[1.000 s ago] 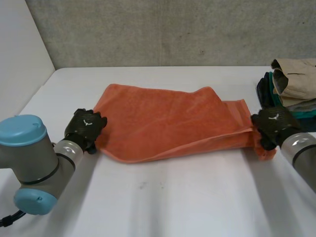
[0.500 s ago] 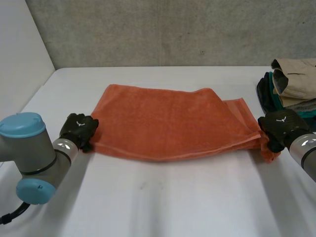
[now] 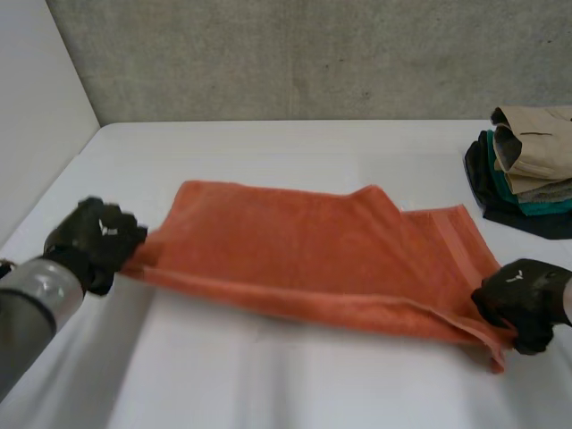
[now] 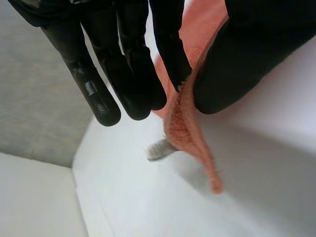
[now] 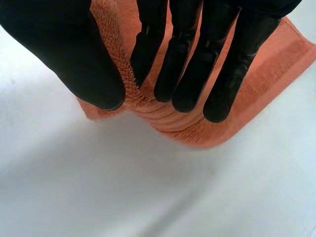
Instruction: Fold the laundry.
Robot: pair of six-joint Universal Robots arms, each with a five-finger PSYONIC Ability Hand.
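Spanning the gap between them, the orange towel [image 3: 313, 255] hangs lengthwise from left robot hand [image 3: 96, 239] to right robot hand [image 3: 517, 302], each pinching one end, thumb against fingers, above the desk [image 3: 268, 375].

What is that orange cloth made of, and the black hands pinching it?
The orange towel looks like terry cloth, probably cotton: its pinched edge is fuzzy with tiny loops, matte, with a flat woven band near one end. The left hand and right hand look covered in smooth black rubber or plastic, faintly shiny; which one, I cannot tell.
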